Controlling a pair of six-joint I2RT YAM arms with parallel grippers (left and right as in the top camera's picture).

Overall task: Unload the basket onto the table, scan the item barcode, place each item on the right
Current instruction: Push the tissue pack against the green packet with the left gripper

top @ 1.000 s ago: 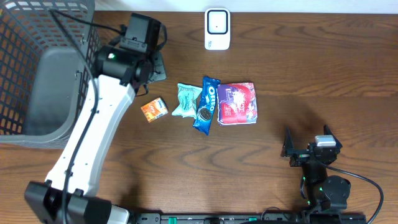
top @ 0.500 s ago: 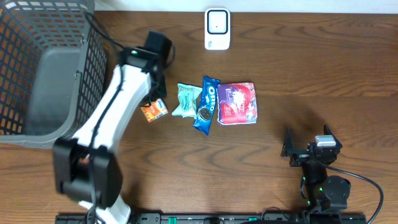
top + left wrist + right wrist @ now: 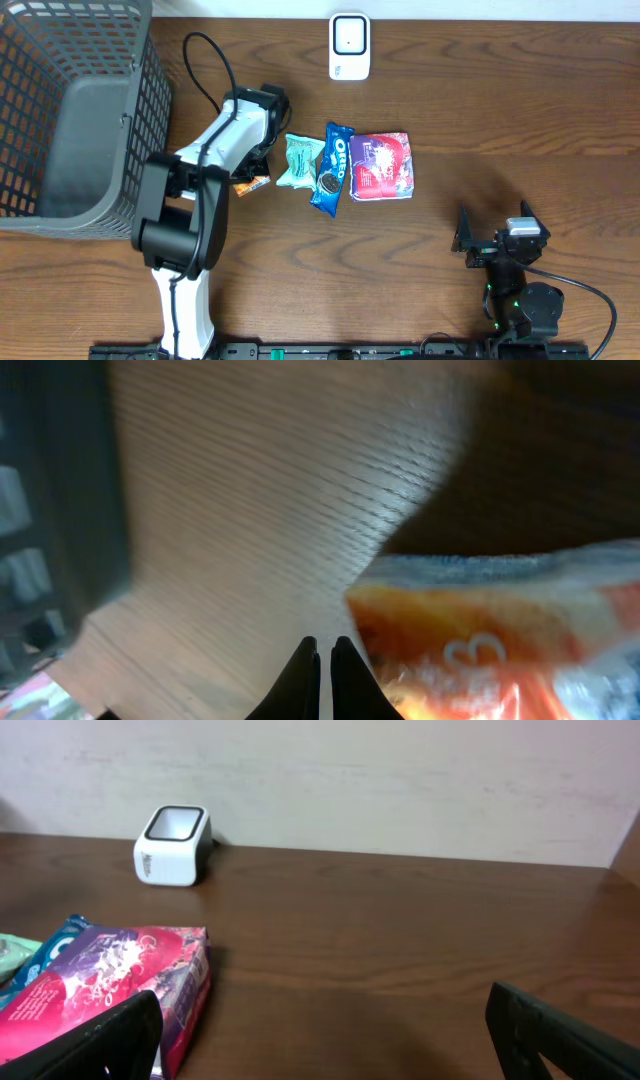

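While the right tool gapes wide by the surface's near edge, the left tool is clenched empty just beside the orange packet, toward the left edge. A white scanner stands at the far edge.

Basket far left on table. Scanner behind, centre. Row of 4 mid-table, left to right: small packet, wrapped snack, cookie pack, pouch.
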